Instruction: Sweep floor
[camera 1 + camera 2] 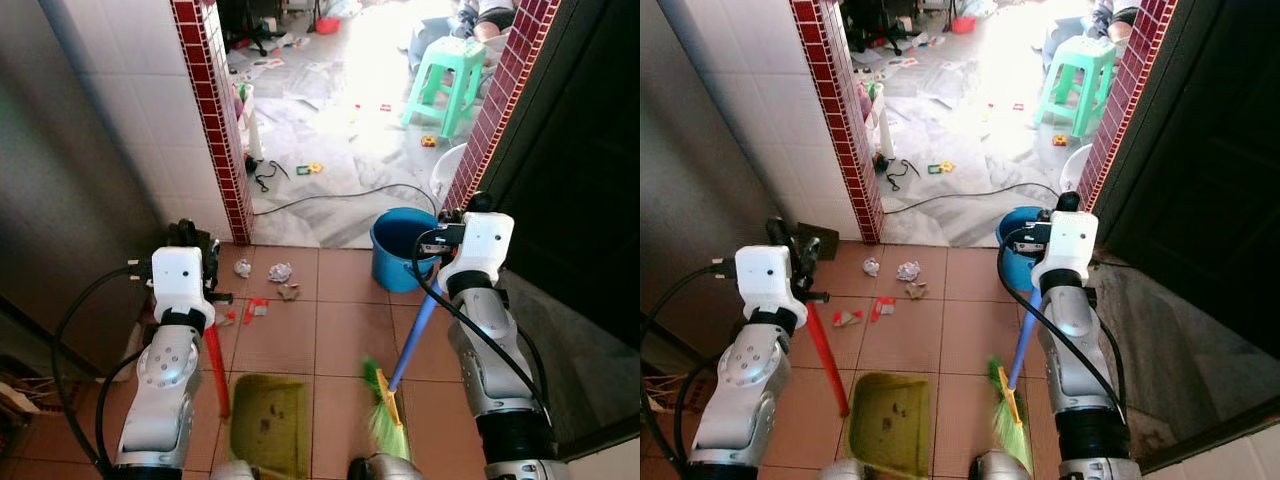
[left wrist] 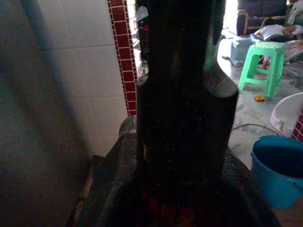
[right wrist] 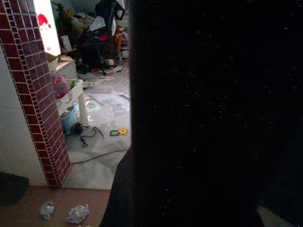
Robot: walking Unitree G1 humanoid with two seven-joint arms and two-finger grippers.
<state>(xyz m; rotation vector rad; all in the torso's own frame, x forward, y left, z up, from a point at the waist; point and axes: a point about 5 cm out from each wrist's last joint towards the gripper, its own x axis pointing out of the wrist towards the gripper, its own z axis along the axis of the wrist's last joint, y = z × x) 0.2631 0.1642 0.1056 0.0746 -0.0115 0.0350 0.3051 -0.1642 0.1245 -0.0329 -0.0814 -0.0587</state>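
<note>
An olive-green dustpan (image 1: 268, 420) lies on the brown floor tiles close in front of me. Its red handle (image 1: 216, 365) rises to my left gripper (image 1: 190, 240), which is shut on it. My right gripper (image 1: 462, 210) is shut on the blue handle (image 1: 415, 330) of a broom. The broom's green bristles (image 1: 385, 420) rest on the tiles just right of the dustpan. Litter lies ahead of the dustpan: two crumpled white papers (image 1: 281, 272), a brownish scrap (image 1: 289, 292) and red scraps (image 1: 255, 308). Both wrist views are mostly blocked by dark shapes close to the lens.
A blue bucket (image 1: 405, 250) stands at the doorway, right of the litter. Red-tiled door posts (image 1: 215, 120) frame the opening. Beyond are a black cable (image 1: 340, 195), a white basin (image 1: 450, 170), a green stool (image 1: 447, 85), scattered toys and a seated person (image 1: 490, 15).
</note>
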